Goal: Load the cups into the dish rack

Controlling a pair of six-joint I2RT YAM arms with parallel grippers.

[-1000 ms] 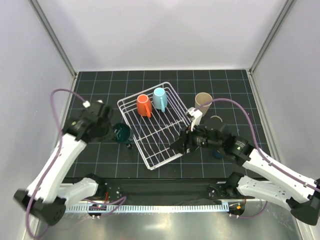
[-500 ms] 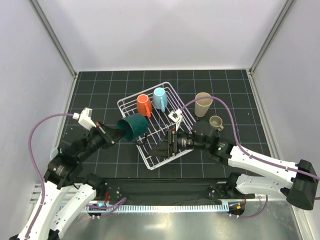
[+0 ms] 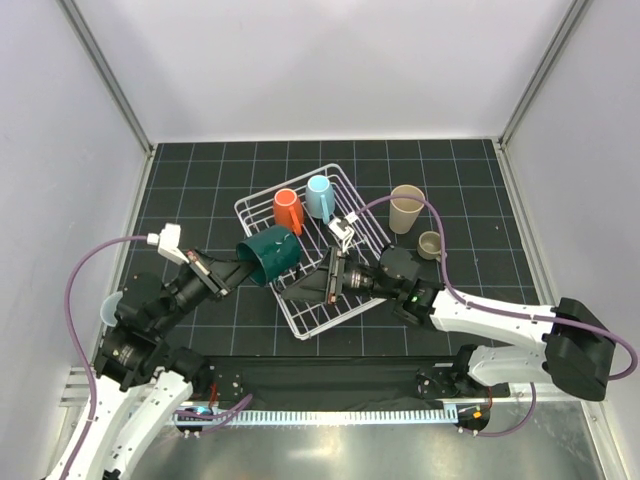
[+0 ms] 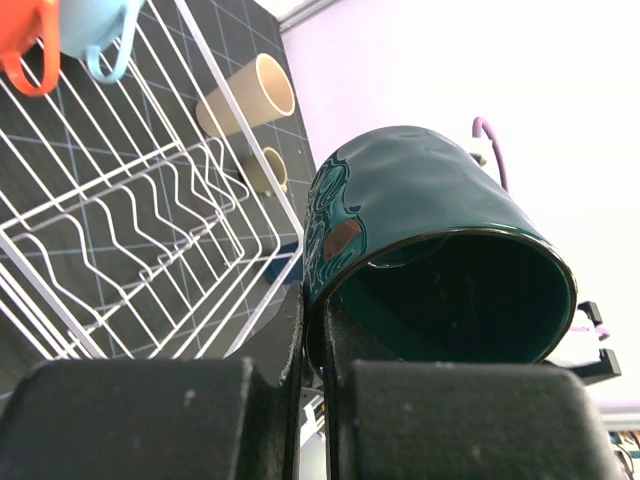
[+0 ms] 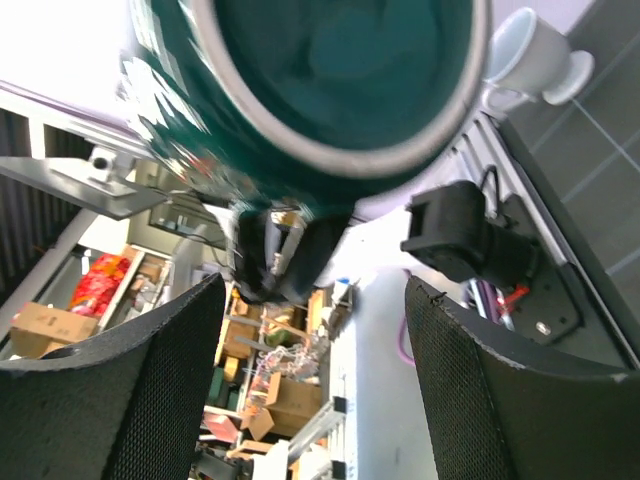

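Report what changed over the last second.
The left gripper, shut on the dark teal mug, raised it from beside the dish rack and tipped it over the left rim. The right gripper swung left across the rack, open toward the mug. Unmoved: orange cup, light blue cup, beige tumbler, small olive cup.

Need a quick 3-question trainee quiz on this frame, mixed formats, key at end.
1. True or false: the left jaws are shut on the rim of the glossy dark teal ceramic mug.
2. How many cups sit inside the white wire dish rack? A one, B two, C four.
3. Fill in: the right jaws stand ____.
Key: 1 true; 2 B, the orange cup and the light blue cup; 3 open.
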